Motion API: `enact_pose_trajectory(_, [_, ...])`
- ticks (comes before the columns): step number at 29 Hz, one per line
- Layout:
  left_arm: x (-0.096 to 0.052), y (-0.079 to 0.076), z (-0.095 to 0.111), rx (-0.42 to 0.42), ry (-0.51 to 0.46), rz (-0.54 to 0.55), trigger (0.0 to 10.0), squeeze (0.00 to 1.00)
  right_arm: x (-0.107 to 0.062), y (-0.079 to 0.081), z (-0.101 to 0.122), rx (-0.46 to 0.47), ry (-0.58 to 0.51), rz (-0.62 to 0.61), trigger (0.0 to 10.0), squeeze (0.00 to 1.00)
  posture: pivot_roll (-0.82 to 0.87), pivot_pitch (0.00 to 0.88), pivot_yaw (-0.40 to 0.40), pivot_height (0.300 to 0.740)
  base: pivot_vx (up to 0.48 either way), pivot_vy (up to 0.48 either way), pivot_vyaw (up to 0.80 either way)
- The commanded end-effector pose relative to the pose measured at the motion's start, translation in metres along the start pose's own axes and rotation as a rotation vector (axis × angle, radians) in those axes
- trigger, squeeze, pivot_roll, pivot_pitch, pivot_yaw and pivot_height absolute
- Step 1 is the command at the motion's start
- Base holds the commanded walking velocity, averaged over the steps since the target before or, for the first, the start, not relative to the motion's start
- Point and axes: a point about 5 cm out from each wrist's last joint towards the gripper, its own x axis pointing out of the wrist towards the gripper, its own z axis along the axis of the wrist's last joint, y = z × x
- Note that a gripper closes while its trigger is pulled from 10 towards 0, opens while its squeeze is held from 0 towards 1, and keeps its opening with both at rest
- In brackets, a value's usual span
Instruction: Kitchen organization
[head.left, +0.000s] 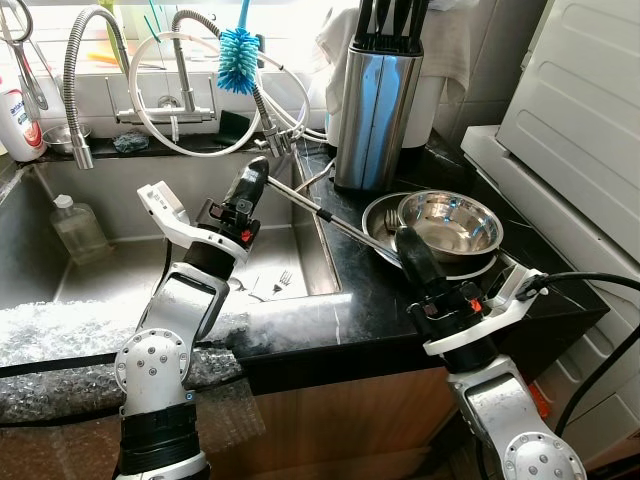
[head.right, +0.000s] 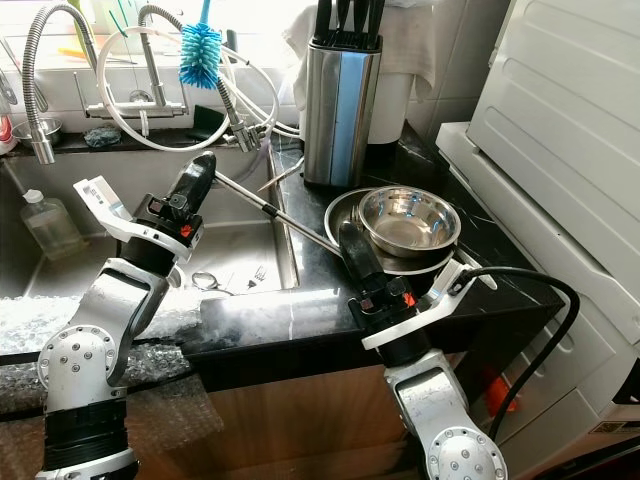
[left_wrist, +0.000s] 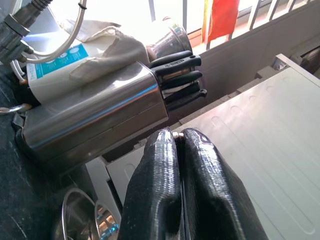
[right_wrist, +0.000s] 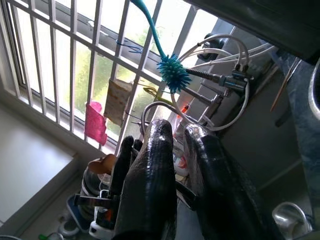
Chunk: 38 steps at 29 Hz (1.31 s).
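The left tool (head.left: 256, 170) is raised over the sink (head.left: 180, 262) with its arm bent at the elbow, and its fingers are seen pressed together on the end of a long metal rod (head.left: 330, 218). The right tool (head.left: 405, 240) is angled up from the bench (head.left: 400, 300) edge with its fingers empty beside the rod's other end. Just past it, a steel bowl (head.left: 455, 222) is stacked in a pan (head.left: 378, 215), with the knife block (head.left: 375, 105) found further back.
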Motion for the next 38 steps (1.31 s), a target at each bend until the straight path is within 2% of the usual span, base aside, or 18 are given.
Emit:
enact_pose_trajectory(1, [0.000,0.000,-0.001,0.021,0.016,0.011,0.0,0.00,0.002,0.002,0.005,-0.019,-0.030,0.005,10.0,1.00,-0.15,0.000,-0.052,0.740,0.000,0.000,0.00])
enact_pose_trajectory(4, [0.000,0.000,-0.001,0.019,0.015,0.011,0.0,0.00,0.002,0.001,0.005,-0.016,-0.033,0.001,10.0,1.00,-0.15,0.000,-0.052,0.740,0.000,0.000,0.00])
enact_pose_trajectory(5, [0.000,0.000,-0.001,0.013,0.011,0.013,0.0,0.00,0.002,0.000,0.006,-0.013,-0.037,-0.010,10.0,0.00,-0.15,0.000,-0.052,0.740,0.000,0.000,0.00])
enact_pose_trajectory(17, [0.000,0.002,0.002,0.000,-0.008,0.026,0.0,0.00,0.003,0.000,0.005,-0.015,-0.027,-0.006,10.0,0.00,-0.15,0.000,-0.053,0.740,0.000,0.000,0.00])
enact_pose_trajectory(18, [0.000,0.004,0.003,-0.020,-0.021,0.035,0.0,0.00,0.003,-0.001,0.004,-0.019,-0.019,-0.010,10.0,1.00,-0.15,0.000,-0.053,0.740,0.000,0.000,0.00])
enact_pose_trajectory(19, [0.000,0.005,0.004,-0.032,-0.030,0.041,0.0,0.00,0.002,-0.001,0.003,-0.019,-0.018,-0.016,10.0,0.00,-0.15,0.000,-0.053,0.740,0.000,0.000,0.00])
enact_pose_trajectory(28, [0.000,0.007,0.007,-0.055,-0.054,0.055,0.0,0.00,0.002,-0.002,0.003,-0.017,-0.017,-0.021,10.0,0.00,-0.15,0.000,-0.054,0.740,0.000,0.000,0.00])
enact_pose_trajectory(29, [-0.001,0.008,0.008,-0.058,-0.058,0.057,0.0,0.00,0.002,-0.002,0.002,-0.018,-0.015,-0.019,10.0,0.71,-0.15,0.000,-0.054,0.740,0.000,0.000,0.00])
enact_pose_trajectory(30, [-0.001,0.008,0.008,-0.061,-0.060,0.059,0.0,0.00,0.002,-0.002,0.002,-0.019,-0.014,-0.017,10.0,0.71,-0.15,0.000,-0.054,0.740,0.000,0.000,0.00])
enact_pose_trajectory(31, [-0.001,0.008,0.009,-0.065,-0.065,0.061,0.0,0.00,0.002,-0.001,0.002,-0.021,-0.012,-0.013,10.0,1.00,-0.15,0.000,-0.054,0.740,0.000,0.000,0.00])
enact_pose_trajectory(34, [-0.001,0.010,0.011,-0.076,-0.075,0.068,0.0,0.00,0.002,-0.003,0.002,-0.024,-0.012,-0.028,10.0,1.00,-0.15,0.000,-0.054,0.740,0.000,0.000,0.00])
enact_pose_trajectory(35, [0.000,0.010,0.011,-0.078,-0.078,0.070,0.0,0.00,0.002,-0.003,0.002,-0.024,-0.013,-0.032,10.0,0.00,-0.15,0.000,-0.053,0.740,0.000,0.000,0.00])
enact_pose_trajectory(38, [0.000,0.010,0.012,-0.079,-0.083,0.071,0.0,0.00,0.002,-0.003,0.002,-0.022,-0.017,-0.032,10.0,0.00,-0.15,0.000,-0.053,0.740,0.000,0.000,0.00])
